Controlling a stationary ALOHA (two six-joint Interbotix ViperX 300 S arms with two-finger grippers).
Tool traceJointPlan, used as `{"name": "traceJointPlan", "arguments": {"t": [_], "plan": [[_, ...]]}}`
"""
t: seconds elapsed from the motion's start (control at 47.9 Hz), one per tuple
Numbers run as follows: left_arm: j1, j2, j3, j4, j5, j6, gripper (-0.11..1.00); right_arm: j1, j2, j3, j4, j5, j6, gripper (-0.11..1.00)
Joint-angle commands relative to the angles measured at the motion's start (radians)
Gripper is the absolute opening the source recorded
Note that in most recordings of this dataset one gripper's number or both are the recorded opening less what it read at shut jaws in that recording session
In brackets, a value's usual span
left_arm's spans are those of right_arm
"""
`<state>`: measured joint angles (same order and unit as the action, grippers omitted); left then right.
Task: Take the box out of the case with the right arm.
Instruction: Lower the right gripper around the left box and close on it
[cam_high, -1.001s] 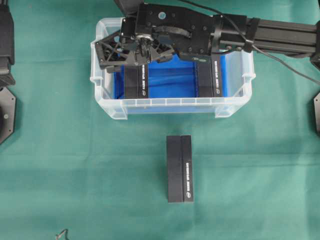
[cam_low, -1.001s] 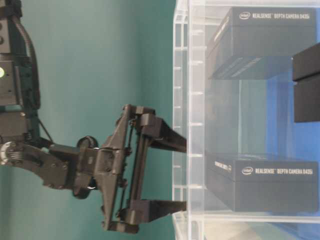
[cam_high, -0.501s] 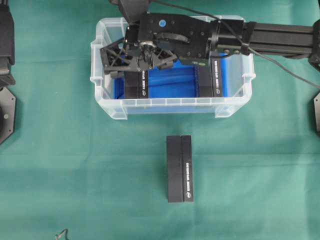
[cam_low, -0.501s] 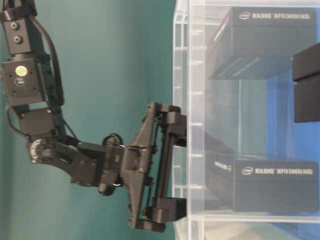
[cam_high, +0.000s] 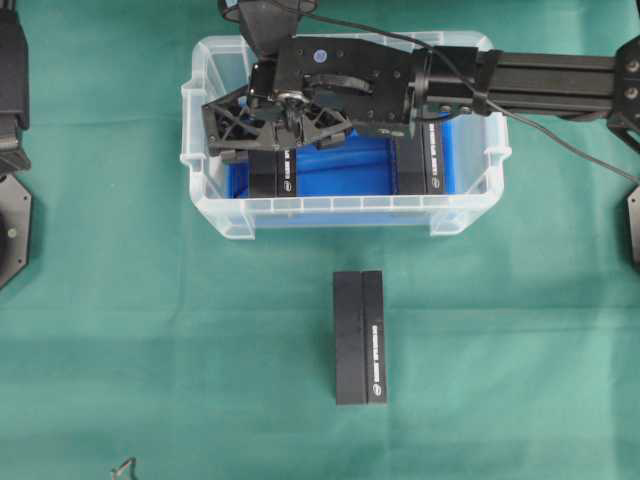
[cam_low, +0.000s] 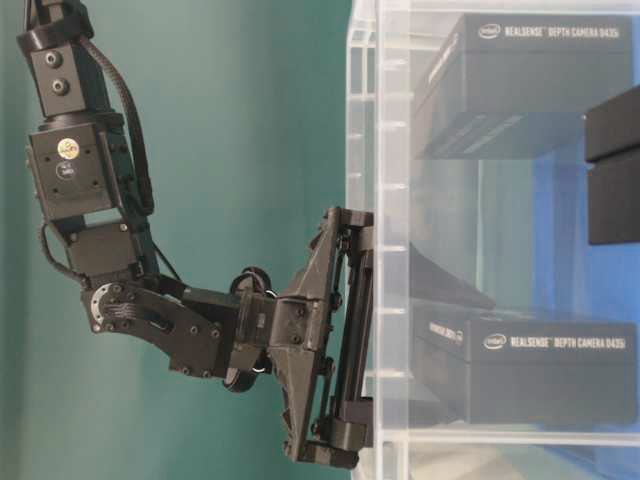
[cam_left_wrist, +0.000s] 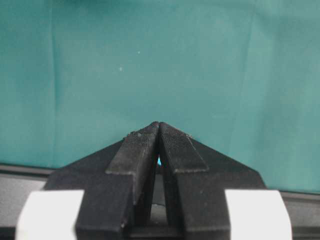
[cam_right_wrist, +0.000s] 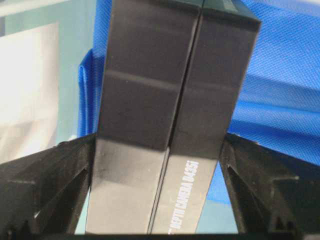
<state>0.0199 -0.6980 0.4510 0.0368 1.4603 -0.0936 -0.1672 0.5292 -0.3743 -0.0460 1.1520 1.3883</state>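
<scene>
My right gripper (cam_high: 262, 148) is spread wide, one finger (cam_right_wrist: 47, 187) on either side of the left box (cam_right_wrist: 165, 115), with no grip I can see. That box stands in the left end of the case (cam_high: 345, 212) on the blue lining (cam_high: 345, 165). A second box (cam_high: 425, 160) stands at the right end. A third (cam_high: 360, 337) lies outside on the green cloth (cam_high: 150, 330). My left gripper (cam_left_wrist: 159, 145) is pressed together, holding nothing.

– How does the light look to you?
– Even and bright from above; your green cloth (cam_high: 150, 330) shows only faint shadows.

– Any glare or blur?
– The case (cam_low: 390, 200) wall hazes what's behind it at table level. Your right wrist view is soft up close, the box (cam_right_wrist: 165, 100) faintly sheened.
</scene>
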Motion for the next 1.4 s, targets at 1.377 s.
{"name": "traceJointPlan", "arguments": {"t": [1.377], "plan": [[0.002, 0.000, -0.025, 0.005, -0.018, 0.002, 0.00, 0.009, -0.040, -0.057, -0.044, 0.043, 0.060, 0.69]]}}
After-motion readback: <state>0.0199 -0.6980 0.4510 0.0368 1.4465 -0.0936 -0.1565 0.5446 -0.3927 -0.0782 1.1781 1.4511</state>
